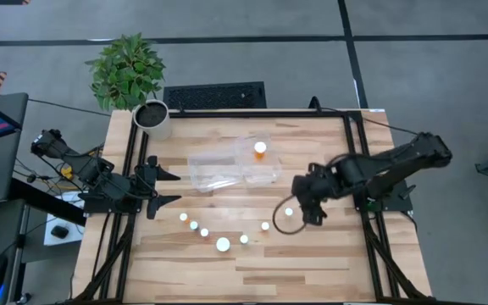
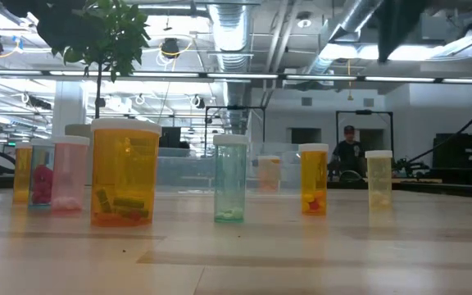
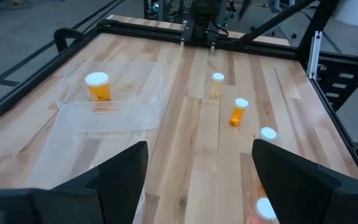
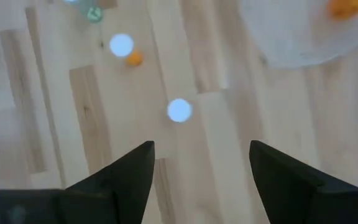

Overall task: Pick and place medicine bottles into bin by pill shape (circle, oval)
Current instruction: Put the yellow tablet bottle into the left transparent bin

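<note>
Medicine bottles: 1 bottle [image 1: 260, 149] stands inside the bin [image 1: 214, 169]; about 7 wait on the surface [image 1: 312, 263] near it. The right gripper [image 1: 299, 216] hovers over 1 of them, jaws spread and empty. The left gripper [image 1: 163, 187] waits beside the bin, jaws spread.

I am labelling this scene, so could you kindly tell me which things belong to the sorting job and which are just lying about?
Job:
- small orange pill bottles with white caps
- clear plastic two-compartment bin
- one orange bottle already inside

Lying about:
- green plant in white pot
</note>
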Available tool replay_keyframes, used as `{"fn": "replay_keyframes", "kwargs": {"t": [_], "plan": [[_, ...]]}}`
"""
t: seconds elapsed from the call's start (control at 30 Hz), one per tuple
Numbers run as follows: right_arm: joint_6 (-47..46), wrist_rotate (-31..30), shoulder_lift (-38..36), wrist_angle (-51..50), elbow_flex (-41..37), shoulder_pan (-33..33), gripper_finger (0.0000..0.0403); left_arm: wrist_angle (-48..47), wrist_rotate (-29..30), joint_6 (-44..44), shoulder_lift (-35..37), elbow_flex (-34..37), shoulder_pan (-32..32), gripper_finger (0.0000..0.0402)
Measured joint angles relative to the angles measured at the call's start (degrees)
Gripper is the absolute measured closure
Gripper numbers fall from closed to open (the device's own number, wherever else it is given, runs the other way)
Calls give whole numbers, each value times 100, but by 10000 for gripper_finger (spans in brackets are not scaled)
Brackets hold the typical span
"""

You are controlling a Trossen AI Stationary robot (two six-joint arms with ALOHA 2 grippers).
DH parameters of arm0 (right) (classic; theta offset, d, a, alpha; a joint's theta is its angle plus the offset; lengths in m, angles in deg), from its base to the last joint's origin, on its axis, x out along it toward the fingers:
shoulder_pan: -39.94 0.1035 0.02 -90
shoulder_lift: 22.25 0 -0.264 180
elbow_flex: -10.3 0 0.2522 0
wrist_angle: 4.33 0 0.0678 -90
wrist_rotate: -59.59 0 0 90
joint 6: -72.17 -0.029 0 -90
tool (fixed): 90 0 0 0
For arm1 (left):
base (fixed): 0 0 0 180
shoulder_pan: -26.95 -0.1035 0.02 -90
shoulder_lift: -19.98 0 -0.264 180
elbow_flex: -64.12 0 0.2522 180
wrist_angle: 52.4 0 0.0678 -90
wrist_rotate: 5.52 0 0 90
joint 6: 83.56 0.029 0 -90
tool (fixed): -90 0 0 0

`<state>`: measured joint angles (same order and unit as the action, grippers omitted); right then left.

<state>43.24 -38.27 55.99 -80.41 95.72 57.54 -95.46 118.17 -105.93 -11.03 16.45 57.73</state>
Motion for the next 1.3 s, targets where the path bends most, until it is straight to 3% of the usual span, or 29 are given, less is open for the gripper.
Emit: {"fn": "replay_keyframes", "kwargs": {"t": [0.17,0.33,0.57,1.3], "plan": [[-103,-4,-22,991,-990,99,133,2,1,-59,-1,0,-2,119],[220,-26,242,1657,-1356,29,133,4,5,-61,-2,0,-2,119],[547,20,662,2153,-1385,-87,133,7,9,-67,-2,0,-2,119],[783,179,1408,2296,-1383,-56,133,8,11,-75,-2,0,-2,119]]}}
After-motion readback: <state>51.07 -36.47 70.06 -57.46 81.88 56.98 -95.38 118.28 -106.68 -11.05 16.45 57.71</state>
